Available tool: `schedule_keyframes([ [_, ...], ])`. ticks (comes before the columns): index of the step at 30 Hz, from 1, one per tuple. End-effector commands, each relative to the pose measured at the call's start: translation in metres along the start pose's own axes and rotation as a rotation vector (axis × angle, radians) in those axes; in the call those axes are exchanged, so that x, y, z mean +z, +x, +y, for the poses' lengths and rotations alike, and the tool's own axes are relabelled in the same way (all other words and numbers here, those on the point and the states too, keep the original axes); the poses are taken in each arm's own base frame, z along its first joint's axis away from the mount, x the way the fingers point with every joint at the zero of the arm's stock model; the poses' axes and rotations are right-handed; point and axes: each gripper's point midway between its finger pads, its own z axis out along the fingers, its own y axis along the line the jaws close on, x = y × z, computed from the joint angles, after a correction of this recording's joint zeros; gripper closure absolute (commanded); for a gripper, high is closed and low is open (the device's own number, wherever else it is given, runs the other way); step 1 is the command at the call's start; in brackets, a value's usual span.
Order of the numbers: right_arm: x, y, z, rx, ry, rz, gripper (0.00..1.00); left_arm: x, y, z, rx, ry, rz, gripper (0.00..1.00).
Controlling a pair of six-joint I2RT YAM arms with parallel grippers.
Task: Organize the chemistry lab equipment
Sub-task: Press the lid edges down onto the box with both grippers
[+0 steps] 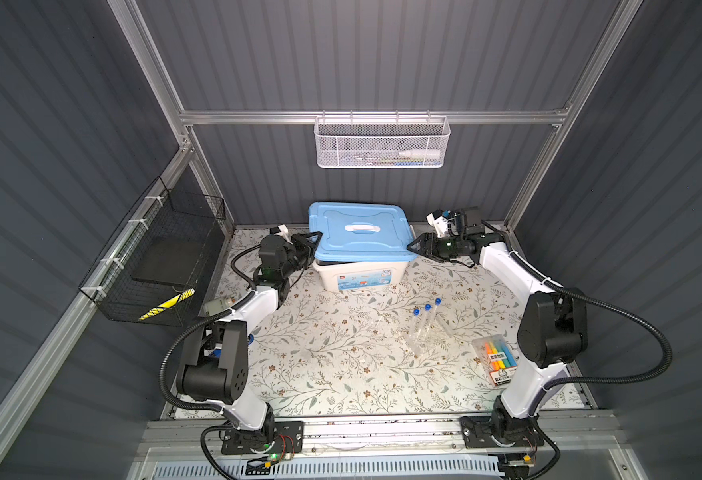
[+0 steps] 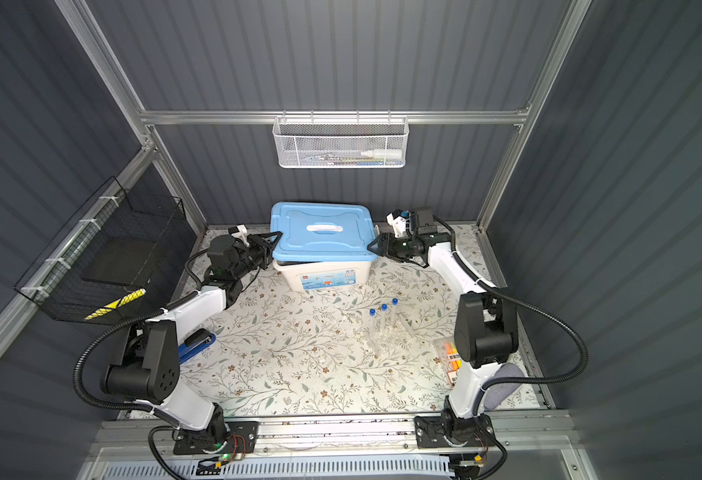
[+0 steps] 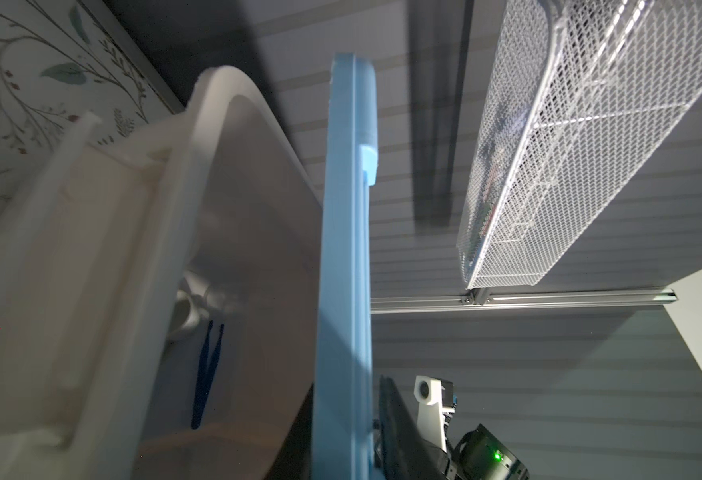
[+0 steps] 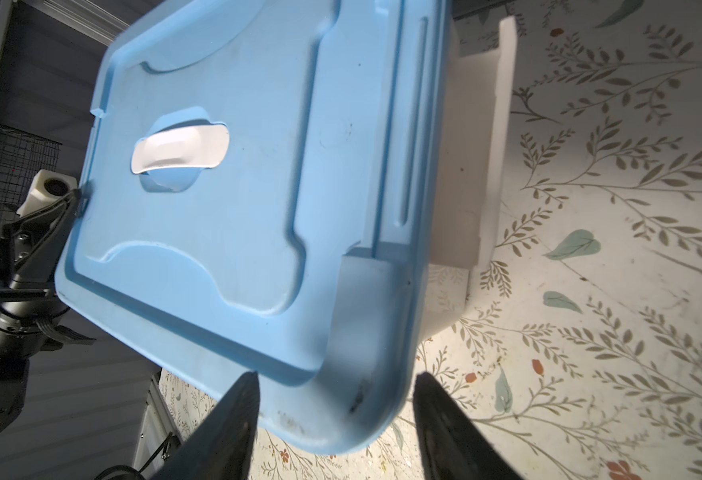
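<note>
While your left gripper [image 1: 315, 240] pinches the light-blue plastic lid [image 1: 366, 244] and right gripper [image 1: 411, 246] gapes astride its corner, you risk it pivoting and dropping.

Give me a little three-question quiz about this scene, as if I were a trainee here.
1. True or false: the blue lid sits shut flat on the white box.
2. How many blue-capped test tubes stand in the clear rack? A two, B three, C five.
3. Which blue tool lies inside the box?
Key: 1 false, the lid is raised, with a gap beneath; 2 B; 3 the tweezers.
</note>
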Motion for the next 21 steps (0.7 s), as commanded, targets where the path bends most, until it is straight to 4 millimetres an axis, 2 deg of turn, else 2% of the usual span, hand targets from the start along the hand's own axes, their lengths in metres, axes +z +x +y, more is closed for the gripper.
schedule_keyframes([
  [1, 0.004, -0.008, 0.005, 0.011, -0.038, -0.009, 0.40, -0.011, -0.005, -0.006, 0.075, -0.038, -0.030, 0.71],
  [12, 0.011, -0.009, 0.008, 0.019, -0.046, -0.003, 0.43, -0.018, -0.002, -0.002, 0.141, -0.118, -0.003, 0.63],
  [14, 0.011, -0.009, 0.008, 0.015, -0.044, -0.003, 0.43, -0.021, -0.007, 0.001, 0.153, -0.148, -0.034, 0.62],
  [21, 0.016, -0.005, 0.010, -0.015, -0.012, 0.022, 0.44, -0.029, -0.008, 0.007, 0.209, -0.240, -0.022, 0.49],
])
